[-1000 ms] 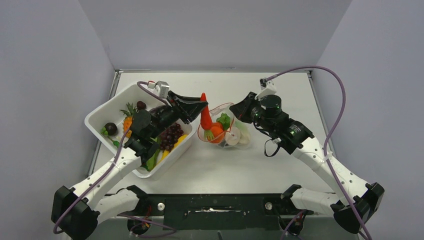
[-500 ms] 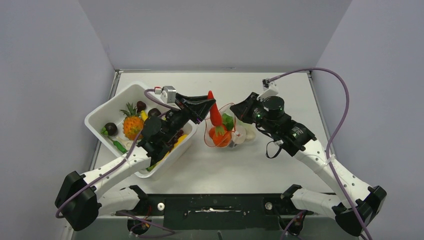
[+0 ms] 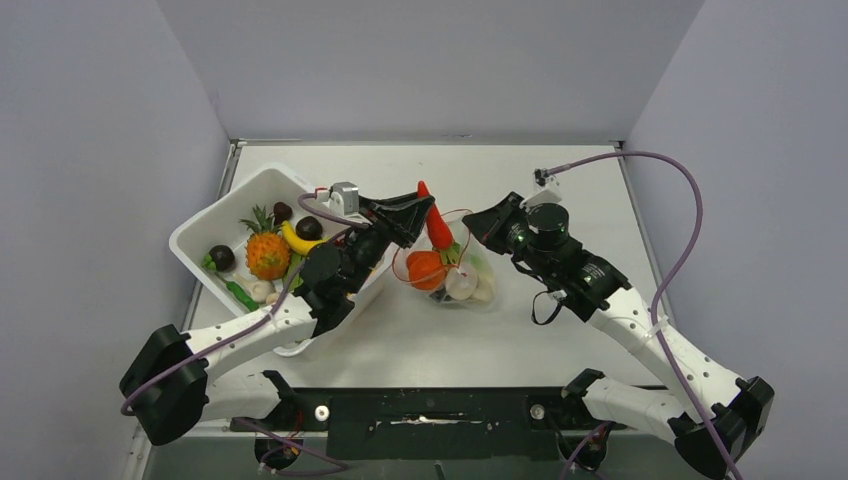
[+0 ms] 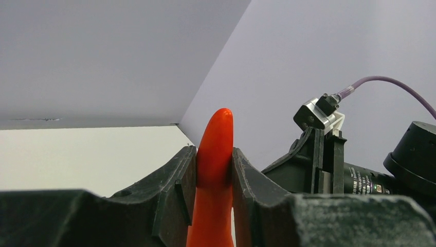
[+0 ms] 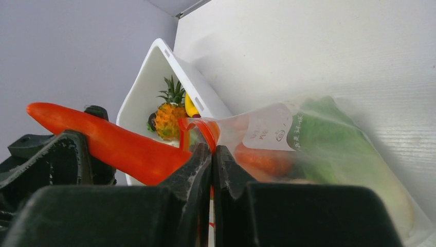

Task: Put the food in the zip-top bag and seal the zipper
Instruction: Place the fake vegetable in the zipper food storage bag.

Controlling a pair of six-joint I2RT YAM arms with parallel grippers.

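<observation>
The left tool (image 3: pixel 420 214) is clamped on a smooth orange-red toy carrot (image 3: pixel 433 224). Its two black fingers (image 4: pixel 180 182) press the carrot's sides, and the pointed tip sticks up past them. The carrot hangs at a slant over the mouth of the small clear crinkly plastic bag (image 3: pixel 470 290), which hangs from the right tool above the white tabletop (image 3: pixel 420 345) between the two arms. The carrot's thick end is right at the bag's rim, though I cannot tell whether it has passed inside.

The right tool (image 3: pixel 474 226) is closed tight. It pinches the thin red zipper strip (image 5: pixel 198 128) on its own side of the mouth and holds that edge lifted, so the mouth gapes. Inside the bag sit a round orange fruit (image 3: pixel 424 269), a leafy green lettuce piece (image 5: pixel 334 139) and some pale white pieces (image 3: pixel 468 286).

To the left, the white square plastic tub (image 3: pixel 200 232) holds a spiky pineapple (image 3: pixel 267 255), a yellow banana (image 3: pixel 297 240), dark plums (image 3: pixel 222 257) and a slim green pod (image 3: pixel 240 293). The left arm reaches across the tub's near corner.
</observation>
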